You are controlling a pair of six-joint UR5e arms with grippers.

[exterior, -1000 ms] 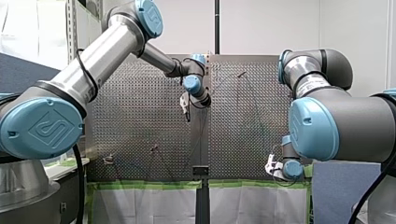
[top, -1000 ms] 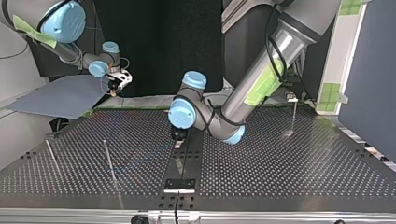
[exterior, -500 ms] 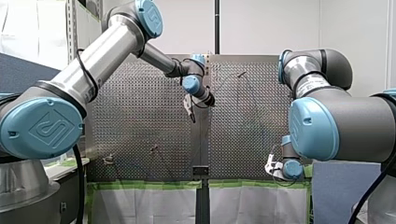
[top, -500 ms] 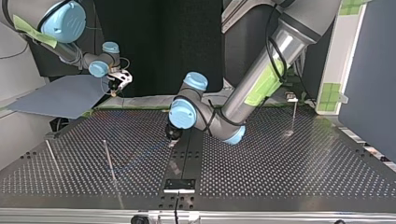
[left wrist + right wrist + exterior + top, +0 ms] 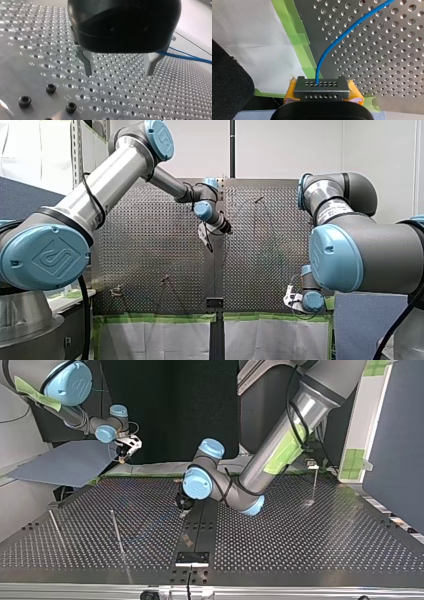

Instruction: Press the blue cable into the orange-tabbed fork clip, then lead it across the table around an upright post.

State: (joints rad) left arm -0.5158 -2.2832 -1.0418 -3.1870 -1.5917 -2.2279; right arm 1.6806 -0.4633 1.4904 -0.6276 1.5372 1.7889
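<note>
in the front view, the left end effector point(image 5: 205, 236) is seen out over the middle of the perforated desk point(image 5: 150, 245); how far its fingers stand apart cannot be told here. the right end effector point(image 5: 292, 298) is seen low at the view's right, by the desk's near edge and the green tape point(image 5: 160, 318)

in the top view, the left end effector point(image 5: 183, 505) is held low over the desk, just beside the dark strip down its middle. the right end effector point(image 5: 127, 448) is held past the far edge at the view's left. three thin upright posts point(image 5: 116, 532) are seen, two at the view's left and one at the far right

in the left wrist view, the two metal fingers point(image 5: 87, 63) are spread wide with only bare desk between them. the blue cable point(image 5: 190, 58) is seen running away beside one finger; whether it touches that finger cannot be told. black screws point(image 5: 51, 88) are set in the desk close by

in the right wrist view, the right end effector point(image 5: 320, 85), with yellow pads, is closed on a grey metal block, from which the blue cable runs out ahead over the desk's edge and across the holes
</note>
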